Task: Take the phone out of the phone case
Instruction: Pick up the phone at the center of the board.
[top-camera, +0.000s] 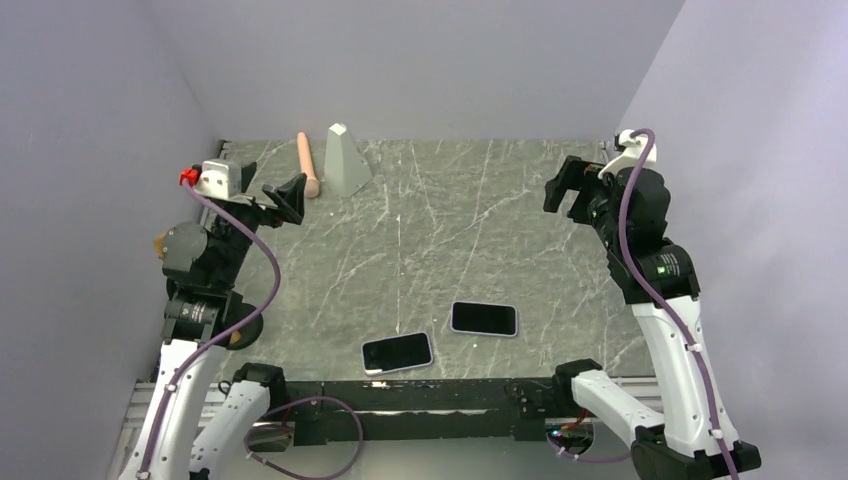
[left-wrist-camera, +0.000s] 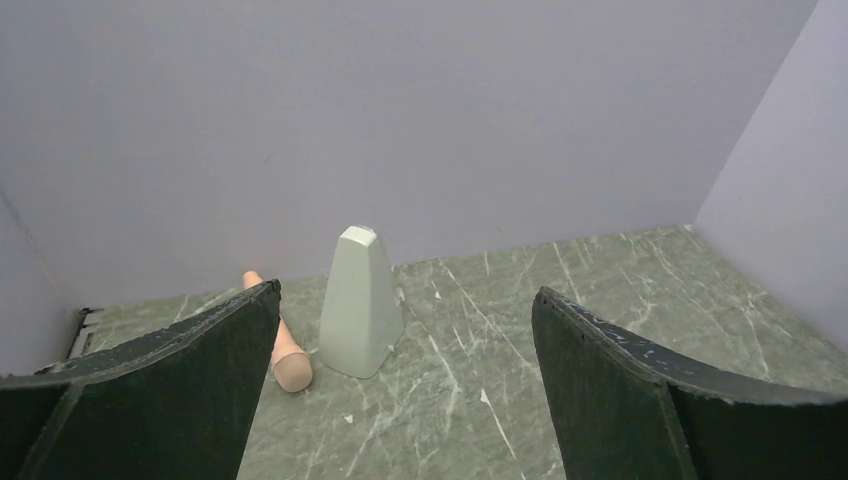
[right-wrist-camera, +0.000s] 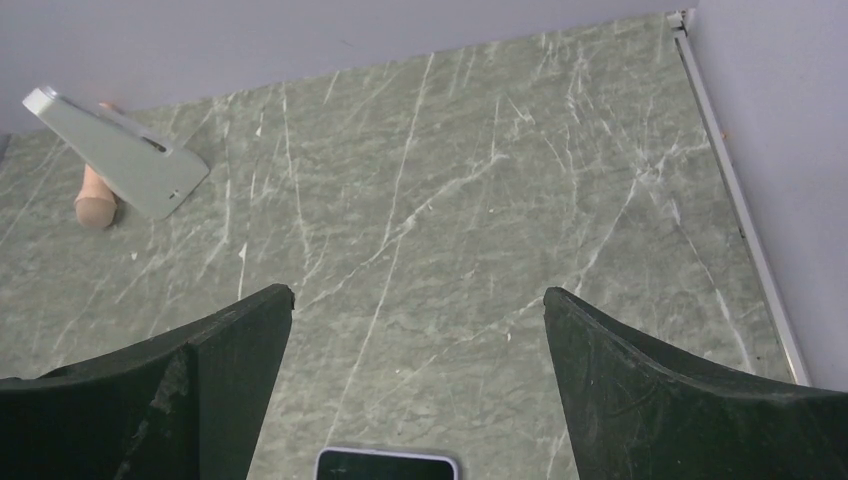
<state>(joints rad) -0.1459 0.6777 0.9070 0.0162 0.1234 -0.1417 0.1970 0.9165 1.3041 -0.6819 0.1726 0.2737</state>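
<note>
Two dark-screened phones lie flat near the table's front edge. The right one (top-camera: 484, 318) has a pale lavender rim, like a case, and its top edge shows at the bottom of the right wrist view (right-wrist-camera: 385, 465). The left one (top-camera: 397, 352) has a thin light rim. I cannot tell which is a bare phone. My left gripper (top-camera: 290, 197) is open and empty at the back left, far from both; in its own view (left-wrist-camera: 408, 295) neither phone shows. My right gripper (top-camera: 562, 190) is open and empty at the back right, raised (right-wrist-camera: 417, 295).
A grey tapered block (top-camera: 346, 160) stands at the back left with a peach wooden peg (top-camera: 308, 165) lying beside it; both show in the left wrist view, block (left-wrist-camera: 360, 305) and peg (left-wrist-camera: 285, 355). Lavender walls close in the table on three sides.
</note>
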